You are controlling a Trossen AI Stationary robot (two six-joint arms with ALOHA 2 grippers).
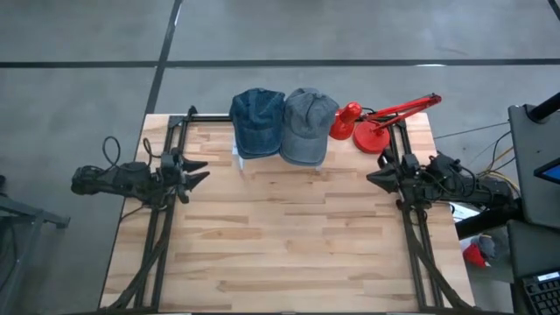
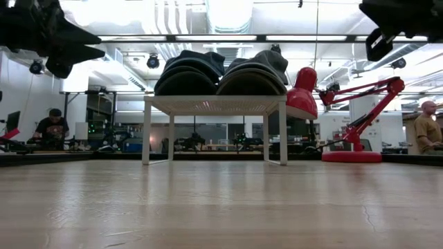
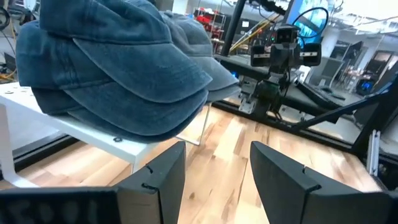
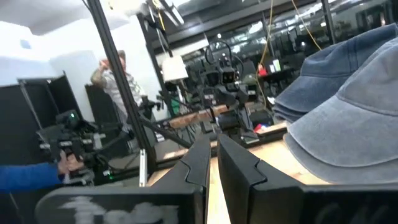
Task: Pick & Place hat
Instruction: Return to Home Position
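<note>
High view: we find dark blue caps [image 1: 256, 122] and grey-blue caps [image 1: 306, 125] side by side on the shelf [image 1: 236, 157] at the table [image 1: 280, 236] far edge; left gripper [image 1: 199, 171] and right gripper [image 1: 374, 178] hang at opposite sides, well apart from them.
Low view: we note a red lamp [image 2: 351, 156] beside the shelf.
Left wrist view: fingers [image 3: 165, 177] spread.
Right wrist view: fingers [image 4: 198, 162] nearly pressed together, gripping nothing.

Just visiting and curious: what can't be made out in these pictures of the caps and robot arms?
Caps per stack: the high view shows only the top dark blue cap and grey cap.
White shelf: from above, caps cover nearly all of it.
Left end effector, right end effector: partly cut off by the low view's top edge.
</note>
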